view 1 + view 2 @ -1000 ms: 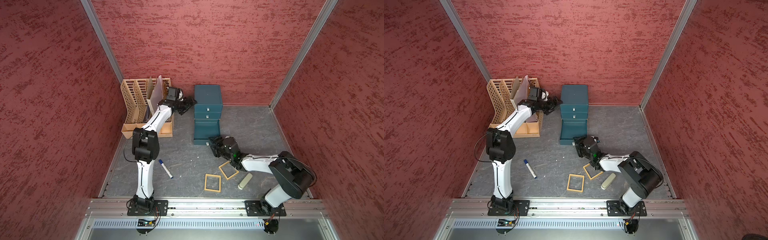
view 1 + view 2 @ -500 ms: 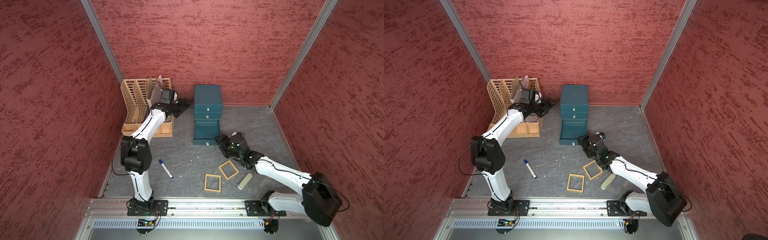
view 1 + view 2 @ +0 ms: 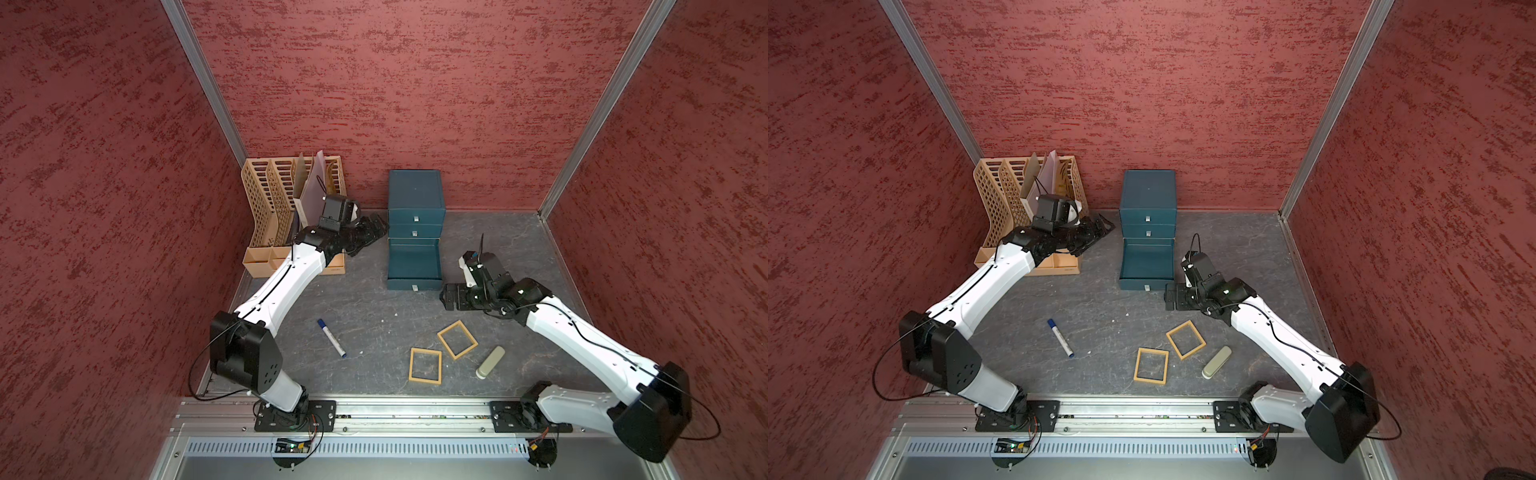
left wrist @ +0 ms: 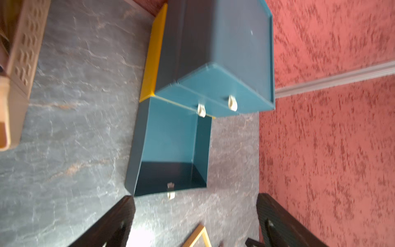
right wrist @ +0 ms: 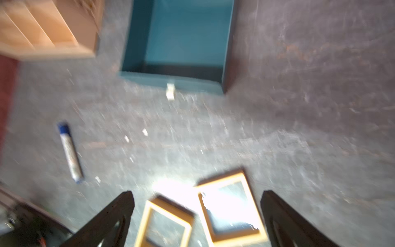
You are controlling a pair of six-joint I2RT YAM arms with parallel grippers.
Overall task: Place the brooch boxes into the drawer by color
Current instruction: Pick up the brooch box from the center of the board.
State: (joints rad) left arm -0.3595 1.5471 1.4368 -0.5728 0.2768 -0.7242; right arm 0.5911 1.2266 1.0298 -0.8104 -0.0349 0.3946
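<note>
Two tan brooch boxes (image 3: 424, 352) lie lower centre, below the drawer (image 3: 414, 285) with its bottom tray pulled out; left gripper (image 3: 377, 227) and right gripper (image 3: 446, 296) gape wide, empty.

text: none legible | marker (image 5: 70, 153): barrel perhaps printed, too blurred to read

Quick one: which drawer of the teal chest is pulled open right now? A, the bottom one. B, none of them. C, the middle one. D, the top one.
A: in both top views the bottom drawer juts out of the teal chest, empty, while the top drawer and middle drawer are shut.
</note>
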